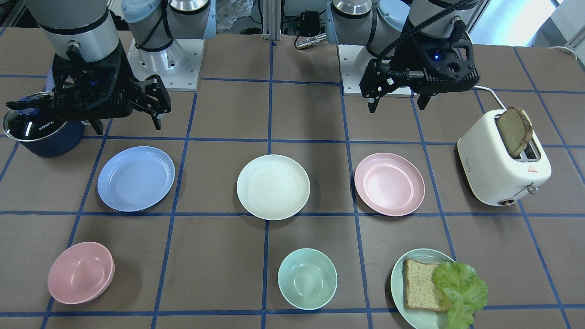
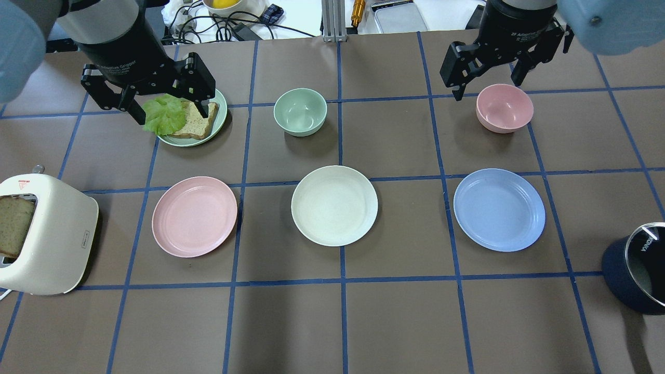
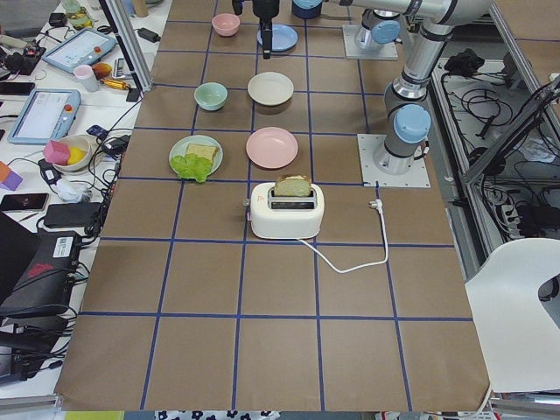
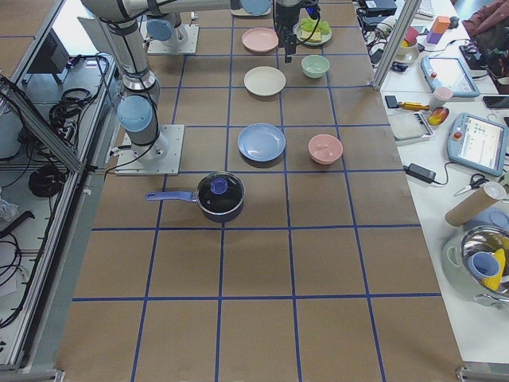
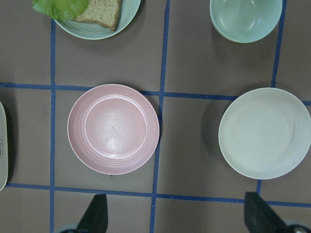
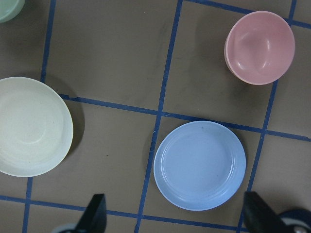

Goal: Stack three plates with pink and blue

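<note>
Three plates lie apart in a row on the brown table: the pale pink plate point(image 2: 195, 216) point(image 5: 115, 129), the cream-white plate point(image 2: 334, 205) point(image 5: 265, 133) point(image 6: 34, 126) and the periwinkle blue plate point(image 2: 499, 210) point(image 6: 199, 165). My left gripper point(image 2: 174, 110) point(image 1: 397, 104) is open and empty, high above the table; its wrist view looks down on the pink plate. My right gripper point(image 2: 488, 87) point(image 1: 128, 124) is open and empty, high over the blue plate's side. Neither gripper touches anything.
A white toaster point(image 1: 502, 164) with a bread slice stands beside the pink plate. A pale green plate point(image 1: 396, 274) holds bread and lettuce. A mint bowl point(image 1: 307, 278) and a pink bowl point(image 1: 81, 273) sit in the far row. A dark blue pot point(image 1: 41, 132) stands by the blue plate.
</note>
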Action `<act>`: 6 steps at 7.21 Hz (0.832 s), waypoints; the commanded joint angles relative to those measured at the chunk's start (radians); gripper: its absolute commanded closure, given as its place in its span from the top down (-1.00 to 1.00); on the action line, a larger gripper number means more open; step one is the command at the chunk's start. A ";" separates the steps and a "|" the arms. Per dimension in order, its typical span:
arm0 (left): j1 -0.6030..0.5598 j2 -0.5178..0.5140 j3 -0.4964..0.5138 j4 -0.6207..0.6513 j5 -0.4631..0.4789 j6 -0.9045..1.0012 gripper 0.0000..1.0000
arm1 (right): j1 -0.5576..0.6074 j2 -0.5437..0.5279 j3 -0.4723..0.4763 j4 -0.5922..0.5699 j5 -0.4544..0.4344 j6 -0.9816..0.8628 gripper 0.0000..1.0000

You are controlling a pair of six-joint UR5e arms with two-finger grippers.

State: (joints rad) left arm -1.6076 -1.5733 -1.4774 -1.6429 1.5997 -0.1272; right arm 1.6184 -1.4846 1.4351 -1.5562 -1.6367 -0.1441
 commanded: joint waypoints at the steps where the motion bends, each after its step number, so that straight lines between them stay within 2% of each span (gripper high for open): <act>1: 0.000 0.001 0.000 0.000 0.000 0.000 1.00 | 0.000 0.000 -0.002 -0.007 0.000 0.000 1.00; 6: 0.000 0.001 -0.001 0.000 0.000 -0.006 1.00 | 0.000 0.000 -0.002 -0.019 0.000 -0.002 1.00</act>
State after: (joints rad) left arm -1.6076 -1.5724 -1.4781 -1.6429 1.5991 -0.1319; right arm 1.6184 -1.4849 1.4328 -1.5746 -1.6369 -0.1457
